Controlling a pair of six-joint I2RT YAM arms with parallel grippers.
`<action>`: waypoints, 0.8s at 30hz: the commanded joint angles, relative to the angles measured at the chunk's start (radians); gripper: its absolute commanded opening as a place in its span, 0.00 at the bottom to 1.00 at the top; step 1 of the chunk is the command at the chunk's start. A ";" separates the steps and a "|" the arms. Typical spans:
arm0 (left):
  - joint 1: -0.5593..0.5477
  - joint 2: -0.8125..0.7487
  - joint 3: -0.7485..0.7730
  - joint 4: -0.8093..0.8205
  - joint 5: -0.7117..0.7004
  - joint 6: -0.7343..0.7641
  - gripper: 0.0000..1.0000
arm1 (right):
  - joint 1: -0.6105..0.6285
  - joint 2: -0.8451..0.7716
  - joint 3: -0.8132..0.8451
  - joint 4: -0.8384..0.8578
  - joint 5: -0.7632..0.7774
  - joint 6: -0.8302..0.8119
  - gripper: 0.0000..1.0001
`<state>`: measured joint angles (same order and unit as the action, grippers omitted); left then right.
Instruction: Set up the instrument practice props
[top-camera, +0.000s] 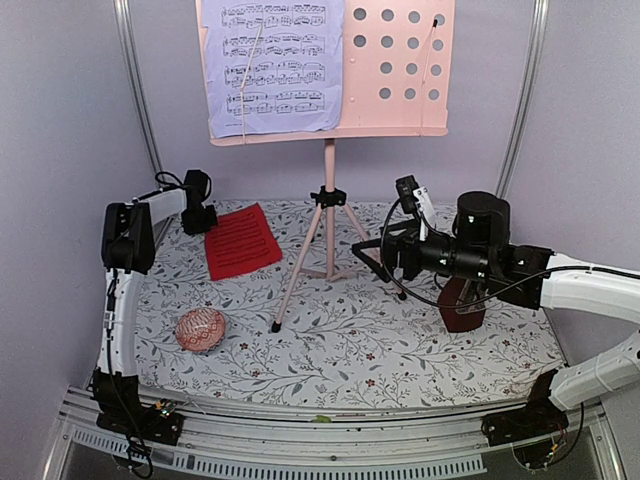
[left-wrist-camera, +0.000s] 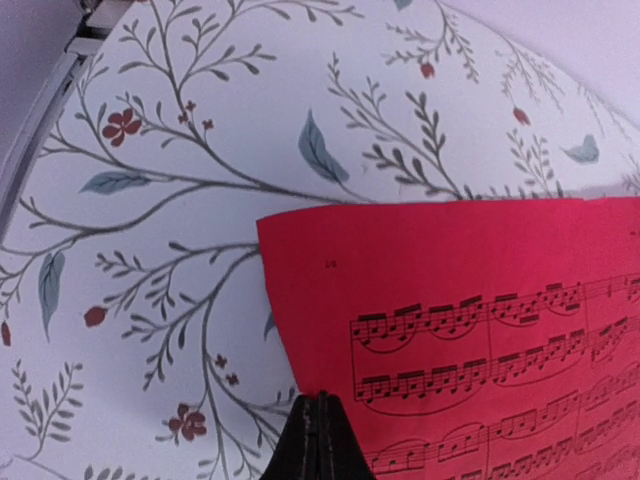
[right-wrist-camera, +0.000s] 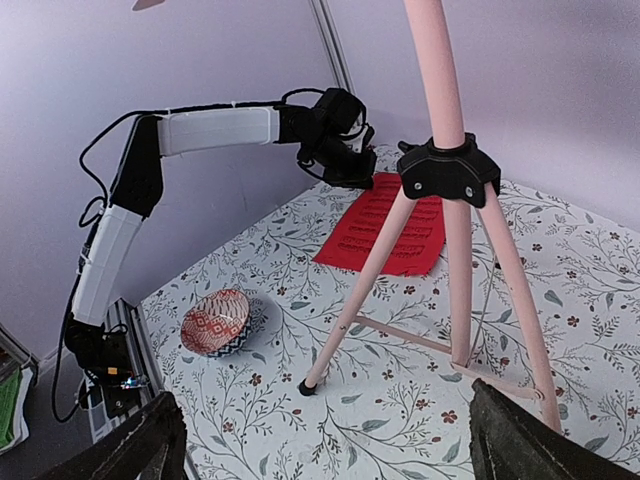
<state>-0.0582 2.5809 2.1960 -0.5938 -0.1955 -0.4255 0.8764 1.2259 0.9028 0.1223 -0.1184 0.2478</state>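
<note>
The pink tripod music stand (top-camera: 329, 200) stands at the table's back middle; its perforated desk (top-camera: 400, 60) holds a lavender sheet-music page (top-camera: 270, 65) on its left half. A red sheet-music page (top-camera: 241, 240) lies on the cloth at the back left. My left gripper (top-camera: 198, 215) is shut on that page's left edge (left-wrist-camera: 450, 330), its fingertips (left-wrist-camera: 318, 412) pressed together. My right gripper (top-camera: 385, 262) is open and empty, right of the stand's legs (right-wrist-camera: 455, 260). The dark red-brown metronome (top-camera: 462, 305) stands under my right arm, partly hidden.
A red patterned bowl (top-camera: 201, 330) sits at the front left, also in the right wrist view (right-wrist-camera: 215, 322). The floral cloth (top-camera: 350, 350) covers the table. Lavender walls close in behind and at the sides.
</note>
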 joint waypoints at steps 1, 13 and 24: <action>-0.022 -0.169 -0.090 0.038 -0.005 0.044 0.00 | -0.004 -0.035 -0.014 0.023 0.002 0.016 0.98; -0.087 -0.720 -0.510 0.200 -0.119 0.138 0.00 | -0.013 -0.034 -0.013 0.059 -0.015 0.024 0.99; -0.230 -1.211 -0.839 0.197 -0.107 0.244 0.00 | -0.024 -0.008 -0.029 0.213 -0.161 0.053 0.99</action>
<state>-0.2333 1.5043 1.4319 -0.3855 -0.3088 -0.2401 0.8604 1.2144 0.8944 0.2123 -0.1955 0.2764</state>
